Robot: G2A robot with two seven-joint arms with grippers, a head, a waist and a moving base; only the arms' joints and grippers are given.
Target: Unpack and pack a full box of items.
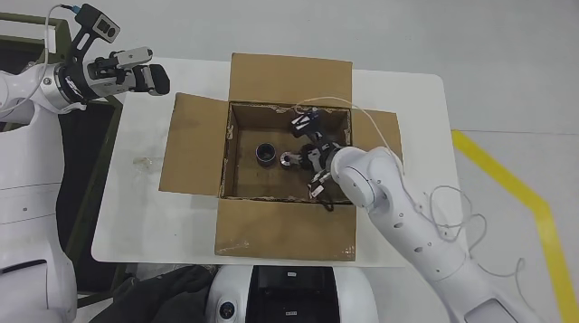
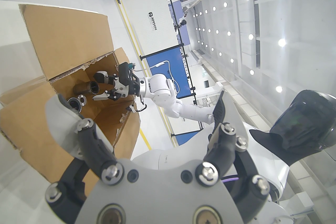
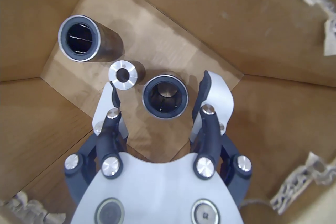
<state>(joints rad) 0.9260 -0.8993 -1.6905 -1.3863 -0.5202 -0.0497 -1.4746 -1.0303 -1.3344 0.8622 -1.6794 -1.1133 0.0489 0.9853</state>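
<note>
Three metal cylinders (image 3: 78,38) stand on the box (image 1: 289,79) floor; right gripper (image 3: 160,82) sits inside, fingers spread around the middle-sized cylinder (image 3: 165,97), not pinching; left gripper (image 1: 149,68) hangs wide-spread beyond the box's left flap.

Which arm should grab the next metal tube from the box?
Right, probably. The right gripper is open inside the box, over a tube. The left gripper is outside the box, far from the tubes.
</note>
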